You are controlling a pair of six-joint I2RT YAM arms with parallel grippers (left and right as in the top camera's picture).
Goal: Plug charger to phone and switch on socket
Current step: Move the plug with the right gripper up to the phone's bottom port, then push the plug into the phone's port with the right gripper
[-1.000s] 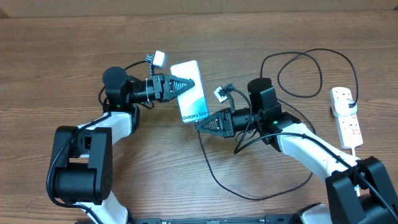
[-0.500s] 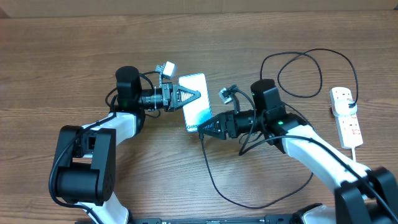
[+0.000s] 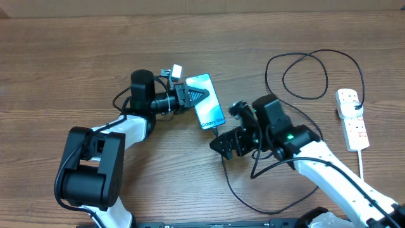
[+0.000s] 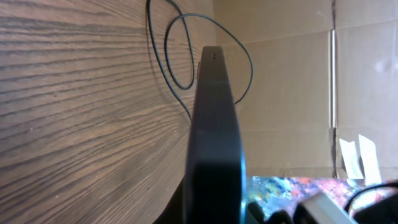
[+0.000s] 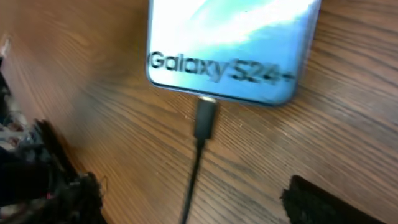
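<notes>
Phone [image 3: 212,113] clamped in left end effector [image 3: 201,95], charger [image 5: 204,118] plugged in, right end effector [image 3: 223,144] apart, socket [image 3: 352,118] well apart.

Overhead view: illumination is even and diffuse. The tabletop [image 3: 57,69] is rendered sharp, and shadows on it are soft and faint. Left wrist view: the phone [image 4: 214,143] edge fills the near field, dark and defocused. Right wrist view: the whole frame is blurred, and white glare streaks cross the screen.
</notes>
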